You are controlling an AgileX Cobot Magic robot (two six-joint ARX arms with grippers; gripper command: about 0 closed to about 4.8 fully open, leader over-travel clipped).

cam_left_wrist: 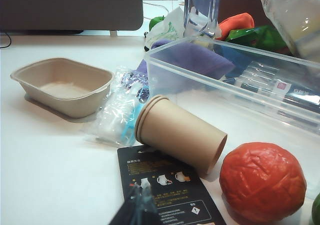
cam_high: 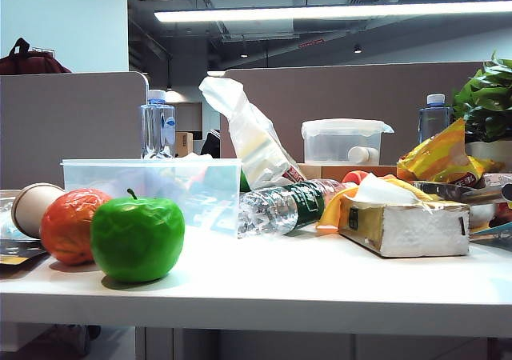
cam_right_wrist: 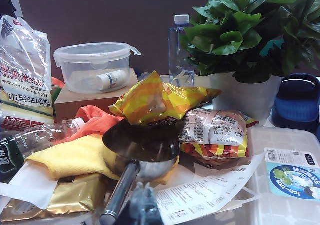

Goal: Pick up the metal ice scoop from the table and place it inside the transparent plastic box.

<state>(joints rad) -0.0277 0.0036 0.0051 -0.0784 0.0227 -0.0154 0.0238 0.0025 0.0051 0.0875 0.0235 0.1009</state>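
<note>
The metal ice scoop lies on a yellow cloth among snack bags, bowl up, its straight handle pointing toward my right gripper. That gripper is shut and empty, just beside the handle's end. In the exterior view the scoop shows at the far right behind the tissue box. The transparent plastic box stands on the white table at the left, with packets inside. My left gripper is shut and empty above a black card, near the box. Neither gripper shows in the exterior view.
A green apple, an orange ball and a tipped paper cup lie before the box. A lying bottle sits mid-table. A lidded clear container, a potted plant and a paper tray stand around.
</note>
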